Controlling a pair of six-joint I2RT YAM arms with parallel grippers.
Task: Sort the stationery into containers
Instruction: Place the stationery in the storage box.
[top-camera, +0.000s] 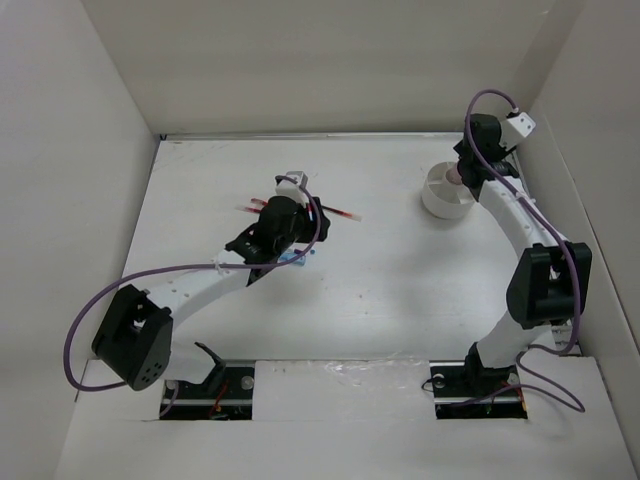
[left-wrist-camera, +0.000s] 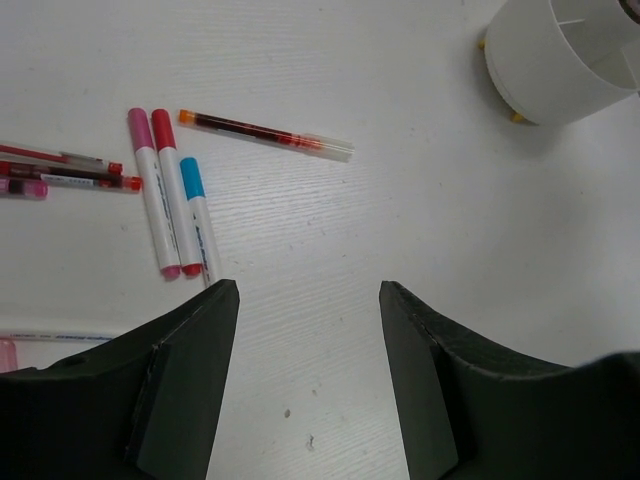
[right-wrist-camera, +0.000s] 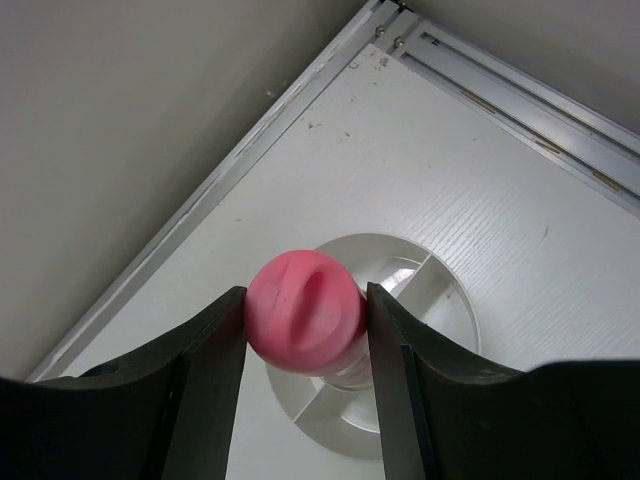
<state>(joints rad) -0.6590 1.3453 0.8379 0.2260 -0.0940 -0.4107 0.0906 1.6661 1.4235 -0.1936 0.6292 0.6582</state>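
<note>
White table (top-camera: 400, 290) with pens (left-wrist-camera: 265, 133), plain walls (top-camera: 330, 60)

Black fingers (right-wrist-camera: 210, 370), pink-capped marker (right-wrist-camera: 303, 312), white tub (right-wrist-camera: 455, 312), red pen (left-wrist-camera: 265, 133), white table (left-wrist-camera: 420, 210).

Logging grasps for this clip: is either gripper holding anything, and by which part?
Right gripper grips a marker at its pink-capped end, over the white tub. Left gripper is open, holding nothing.

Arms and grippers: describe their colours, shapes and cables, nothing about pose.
The left arm and right arm have white links between chunky black joint housings. A purple cable loops loosely alongside each. The left gripper and right gripper each have two broad, flat, matte black fingers. No markings show.
</note>
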